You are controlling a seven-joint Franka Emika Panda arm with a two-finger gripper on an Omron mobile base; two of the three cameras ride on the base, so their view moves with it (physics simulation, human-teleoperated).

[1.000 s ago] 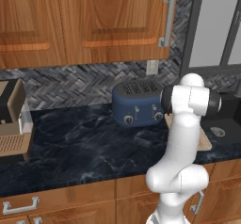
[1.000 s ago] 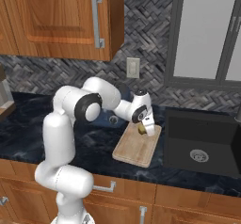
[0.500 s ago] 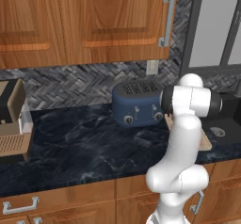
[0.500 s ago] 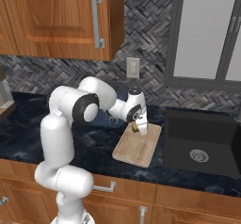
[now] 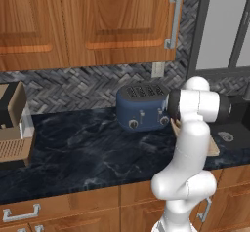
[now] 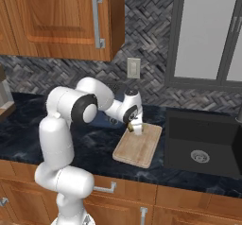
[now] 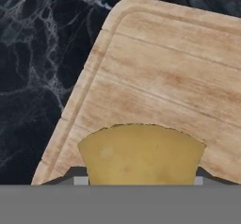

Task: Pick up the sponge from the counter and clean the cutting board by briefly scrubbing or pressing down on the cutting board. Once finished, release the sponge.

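In the right base view my gripper (image 6: 133, 126) is shut on the small yellow sponge (image 6: 131, 125). It hangs over the back left corner of the light tan cutting board (image 6: 140, 147), which lies flat on the dark marble counter (image 6: 94, 146). I cannot tell whether the sponge touches the wood. The hand view has the sponge (image 7: 141, 155) large at the bottom, between the fingertips, with the board's grain (image 7: 164, 72) spread behind it and the counter (image 7: 33, 77) to its left. In the left base view my arm covers the hand, and a sliver of the board (image 5: 214, 147) peeks out.
A dark blue toaster (image 5: 142, 107) stands on the counter just left of the board. The black sink (image 6: 203, 146) lies right of the board. A black-and-tan coffee machine (image 5: 12, 124) sits at the far left. Wall cabinets (image 5: 97, 16) hang above.
The gripper, still holding the sponge, has slid a little to the left over the board's back edge. The board and the toaster have stayed put.
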